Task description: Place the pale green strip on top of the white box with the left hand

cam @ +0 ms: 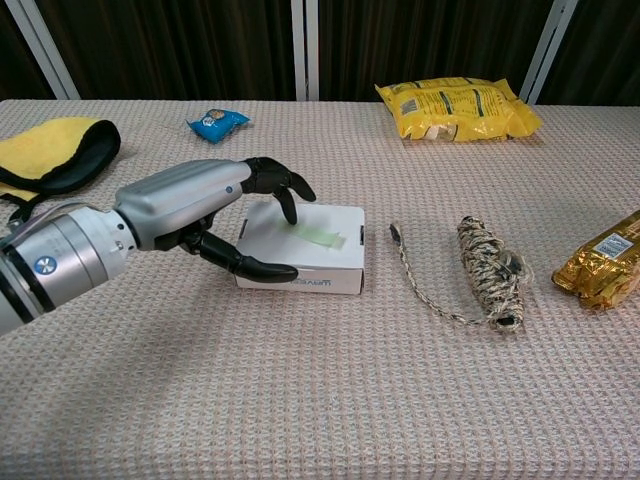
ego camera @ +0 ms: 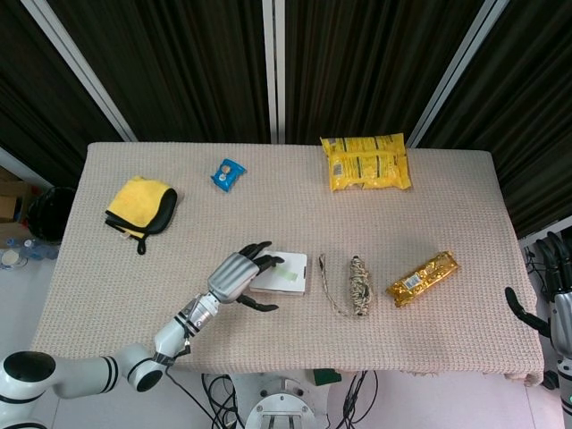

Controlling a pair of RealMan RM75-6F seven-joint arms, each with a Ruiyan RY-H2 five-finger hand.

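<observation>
Reaching in low from the left edge: left hand (cam: 205,205), empty, fingers spread over the near-left part of the white box (cam: 335,272), thumb stretched along its front. Lying flat on the box top: pale green strip (cam: 318,235). At far right, off the table edge: right hand (ego camera: 556,308), pose unclear. Underneath: beige woven tablecloth (cam: 300,400); behind, dark curtains (ego camera: 188,63).

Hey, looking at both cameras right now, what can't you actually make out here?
- Left end of the green strip: chest view, covered by the left hand, so contact cannot be judged.
- White box: head view, its left part is under that hand's fingers.
- Right hand: head view, cut by the right edge; open or closed is unclear.
- Print on the gold packet and blue packet: too small.
</observation>
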